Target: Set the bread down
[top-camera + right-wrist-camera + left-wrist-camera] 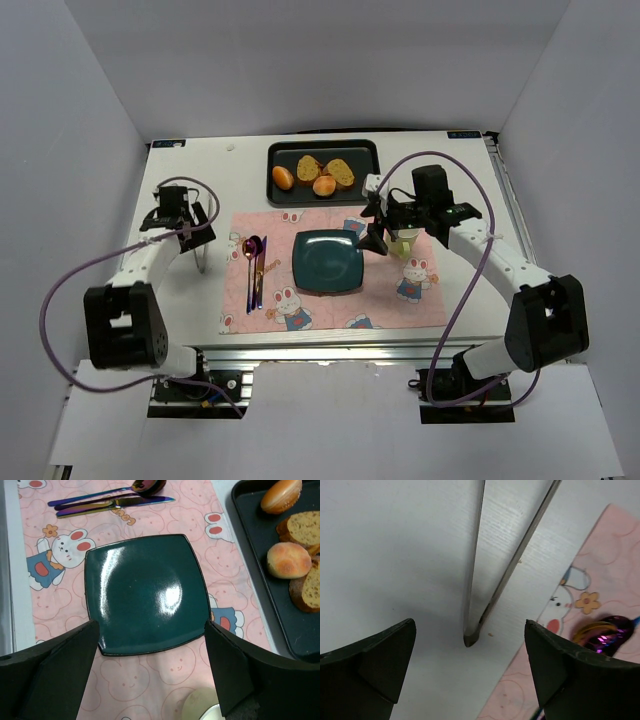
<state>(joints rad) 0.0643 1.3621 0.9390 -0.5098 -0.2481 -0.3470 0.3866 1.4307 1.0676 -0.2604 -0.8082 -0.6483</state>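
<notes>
Left claw (pixel 469 627) stands wide open over the tongs (pixel 469 639) on the table, beside the left edge of the mat (pixel 605 555). Right claw (pixel 150 630) is open above the green plate (pixel 145 590) at the mat's middle. Black tray (pixel 372 150) at the table's far edge holds the bun (pixel 288 560), two toast slices (pixel 302 527) and an orange roll (pixel 281 495). Bun sits dome up by the tray's near rim. Being round, it shows no long axis.
</notes>
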